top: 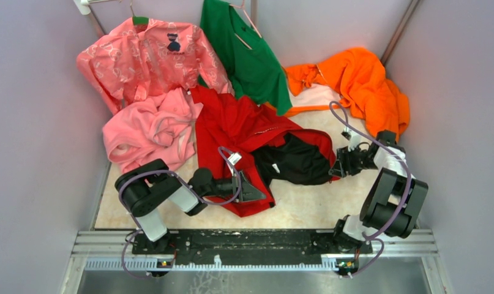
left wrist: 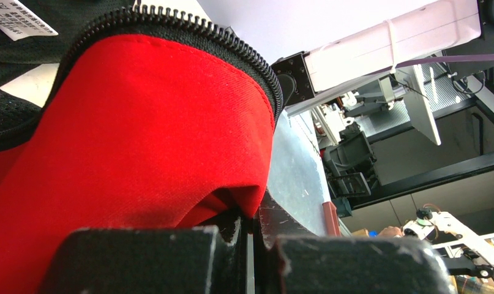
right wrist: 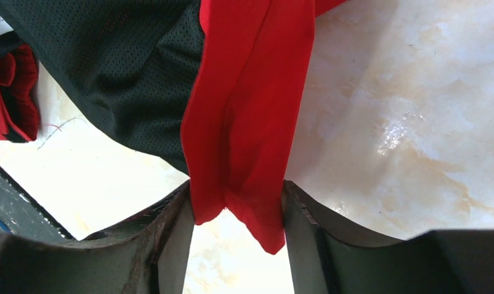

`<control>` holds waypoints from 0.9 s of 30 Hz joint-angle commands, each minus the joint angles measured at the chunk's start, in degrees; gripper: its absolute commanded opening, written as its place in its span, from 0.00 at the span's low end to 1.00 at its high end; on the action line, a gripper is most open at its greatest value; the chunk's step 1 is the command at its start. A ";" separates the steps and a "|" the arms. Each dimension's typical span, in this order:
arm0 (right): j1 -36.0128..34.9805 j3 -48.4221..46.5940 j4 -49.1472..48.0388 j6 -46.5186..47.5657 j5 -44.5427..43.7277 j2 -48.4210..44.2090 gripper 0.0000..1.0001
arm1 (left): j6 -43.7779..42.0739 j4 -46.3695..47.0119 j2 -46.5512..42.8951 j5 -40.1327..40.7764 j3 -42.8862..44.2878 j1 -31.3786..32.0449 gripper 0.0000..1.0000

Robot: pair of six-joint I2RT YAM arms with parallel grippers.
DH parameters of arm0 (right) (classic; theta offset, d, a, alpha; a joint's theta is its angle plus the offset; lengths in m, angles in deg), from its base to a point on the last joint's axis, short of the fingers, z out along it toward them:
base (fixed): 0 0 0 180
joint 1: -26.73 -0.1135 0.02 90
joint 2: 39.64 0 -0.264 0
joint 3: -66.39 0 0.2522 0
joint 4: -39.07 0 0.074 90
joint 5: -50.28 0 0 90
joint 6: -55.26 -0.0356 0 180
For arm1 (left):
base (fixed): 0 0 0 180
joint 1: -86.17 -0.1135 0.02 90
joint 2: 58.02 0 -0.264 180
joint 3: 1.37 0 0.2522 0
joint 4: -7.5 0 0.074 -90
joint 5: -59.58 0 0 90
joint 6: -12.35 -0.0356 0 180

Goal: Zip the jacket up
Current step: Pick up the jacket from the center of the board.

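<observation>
The red jacket (top: pixel 244 122) lies crumpled mid-table, its black mesh lining (top: pixel 299 160) turned out toward the right. My left gripper (top: pixel 256 195) is shut on the jacket's lower front edge. In the left wrist view the red cloth (left wrist: pixel 140 141) bulges over the closed jaws (left wrist: pixel 254 226), and the dark zipper teeth (left wrist: pixel 220 43) curve along its top. My right gripper (top: pixel 337 166) is at the jacket's right edge. In the right wrist view a folded red hem (right wrist: pixel 250 122) hangs between its parted fingers (right wrist: pixel 237 205), beside the mesh lining (right wrist: pixel 128 73). The zipper slider is not visible.
A pink fleece garment (top: pixel 149 128) lies left of the jacket. A pink patterned shirt (top: pixel 146 55) and a green top (top: pixel 244 55) hang at the back, with an orange garment (top: pixel 360 82) at the back right. Marble tabletop (top: pixel 318 205) shows near the front rail (top: pixel 250 242).
</observation>
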 commanded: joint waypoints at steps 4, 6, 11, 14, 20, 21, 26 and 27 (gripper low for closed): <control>0.56 -2.81 1.58 0.83 2.26 0.23 0.43 | -0.13 9.13 0.45 -0.76 -0.56 -0.57 0.00; 0.76 -2.82 1.85 0.88 2.45 0.29 0.42 | -0.13 9.17 0.45 -0.63 -0.60 -0.58 0.00; 0.78 -2.89 1.97 0.90 2.43 0.45 0.29 | -0.04 9.39 0.60 -0.80 -0.60 -0.58 0.00; 0.85 -2.99 2.02 0.71 2.41 0.68 0.17 | -0.02 9.39 0.63 -0.85 -0.51 -0.58 0.00; 0.90 -3.73 3.20 1.18 3.36 1.25 0.00 | 0.05 9.48 0.70 -0.92 -0.55 -0.67 0.00; 0.87 -3.85 3.45 1.30 3.53 1.30 0.00 | 0.05 9.48 0.71 -0.88 -0.52 -0.67 0.00; 0.87 -3.76 2.81 0.92 2.59 1.41 0.00 | 0.09 9.43 0.76 -0.95 -0.42 -0.67 0.00; 0.82 -3.71 2.57 0.68 2.25 1.50 0.03 | 0.13 9.40 0.77 -0.98 -0.35 -0.67 0.00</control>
